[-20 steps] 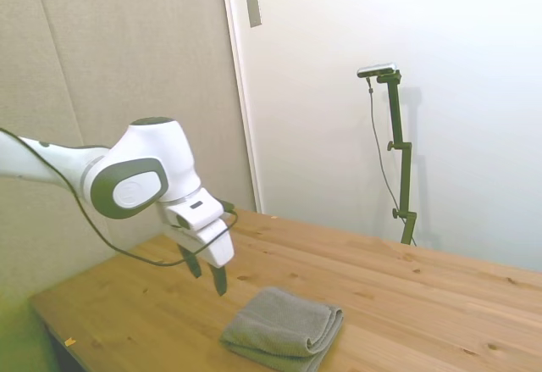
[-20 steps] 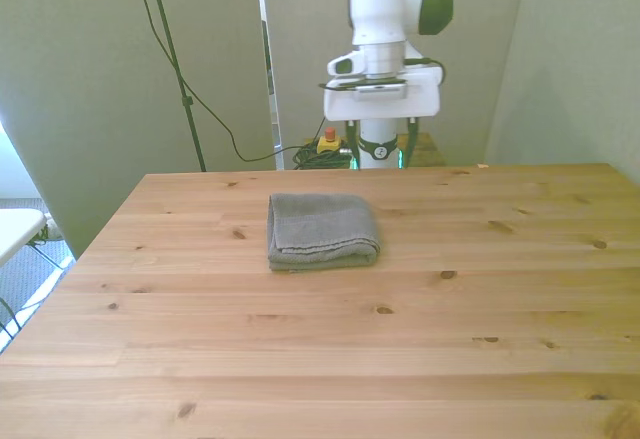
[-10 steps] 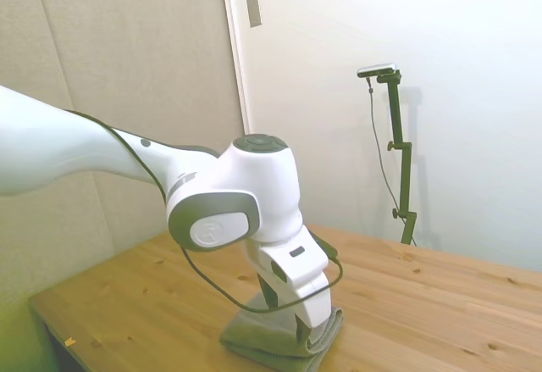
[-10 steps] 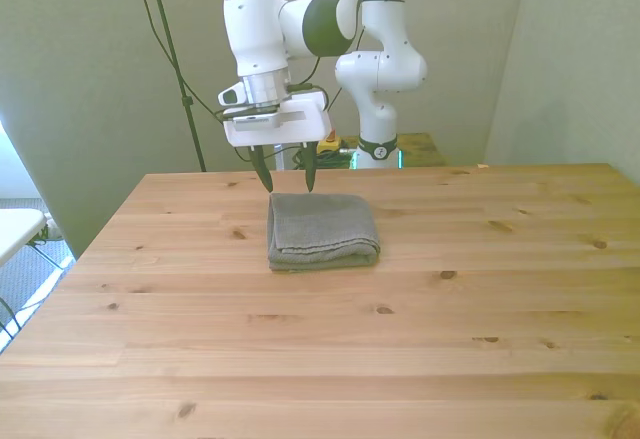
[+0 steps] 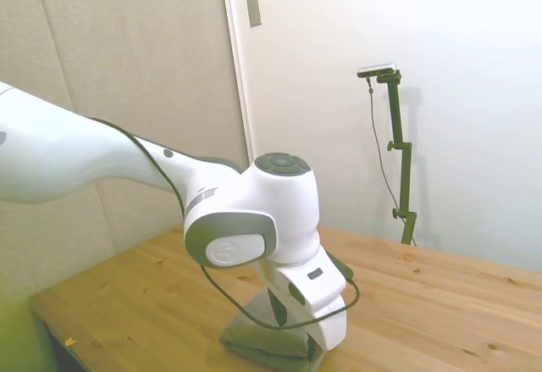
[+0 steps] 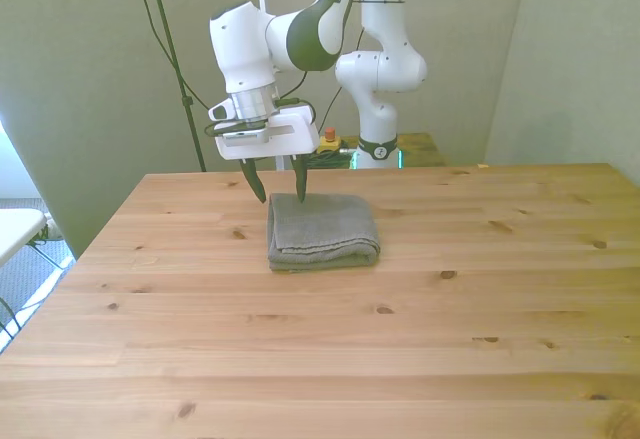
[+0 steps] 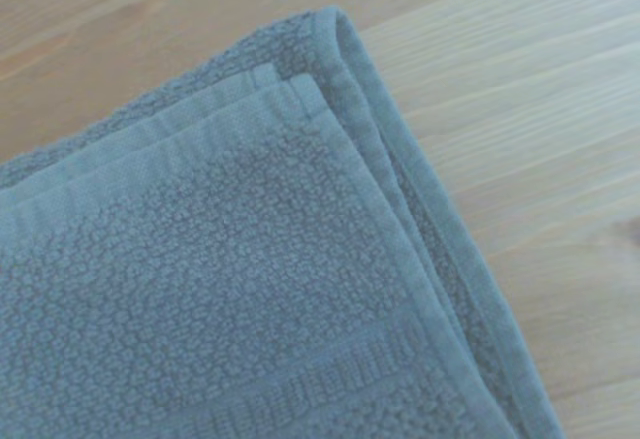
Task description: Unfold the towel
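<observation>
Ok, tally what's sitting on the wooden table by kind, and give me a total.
Towel: 1, grey-olive, folded
Other loose things on the table: 0
Total: 1
The gripper hangs open above the towel's far corner, at the front view's left.

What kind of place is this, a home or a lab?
Likely a robotics lab: a white robot arm works at a bare wooden table holding only a folded grey-olive terry towel, with cables along plain panel walls.

The towel's [image 7: 230, 299] folded corner, hemmed edges stacked in layers, lies on the wooden table [image 7: 540, 139].
</observation>
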Robot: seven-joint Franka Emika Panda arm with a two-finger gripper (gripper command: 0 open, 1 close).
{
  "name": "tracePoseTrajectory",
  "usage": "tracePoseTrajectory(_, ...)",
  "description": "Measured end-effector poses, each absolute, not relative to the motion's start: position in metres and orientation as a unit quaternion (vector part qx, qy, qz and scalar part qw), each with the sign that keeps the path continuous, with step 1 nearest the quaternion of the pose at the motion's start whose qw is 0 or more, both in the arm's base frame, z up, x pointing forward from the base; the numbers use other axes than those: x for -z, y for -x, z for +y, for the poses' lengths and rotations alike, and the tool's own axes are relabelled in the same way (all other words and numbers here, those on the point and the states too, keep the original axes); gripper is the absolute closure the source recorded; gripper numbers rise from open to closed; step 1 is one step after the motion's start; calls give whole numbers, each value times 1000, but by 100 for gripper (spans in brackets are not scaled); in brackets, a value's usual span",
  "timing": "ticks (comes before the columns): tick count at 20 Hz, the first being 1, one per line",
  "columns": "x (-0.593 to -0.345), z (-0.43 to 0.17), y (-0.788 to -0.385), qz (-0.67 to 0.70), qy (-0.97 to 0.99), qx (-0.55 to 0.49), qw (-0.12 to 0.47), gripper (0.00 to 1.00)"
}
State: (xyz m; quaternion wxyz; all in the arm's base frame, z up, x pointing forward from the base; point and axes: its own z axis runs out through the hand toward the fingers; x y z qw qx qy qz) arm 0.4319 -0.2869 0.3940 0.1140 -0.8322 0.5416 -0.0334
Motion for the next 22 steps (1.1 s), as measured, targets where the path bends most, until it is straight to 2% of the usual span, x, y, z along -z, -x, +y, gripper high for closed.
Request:
tracePoseTrajectory(8,-379,-289,-438,522,842,32,130,100)
tracePoseTrajectory(22,-380,-286,-442,501,852,41,145,100)
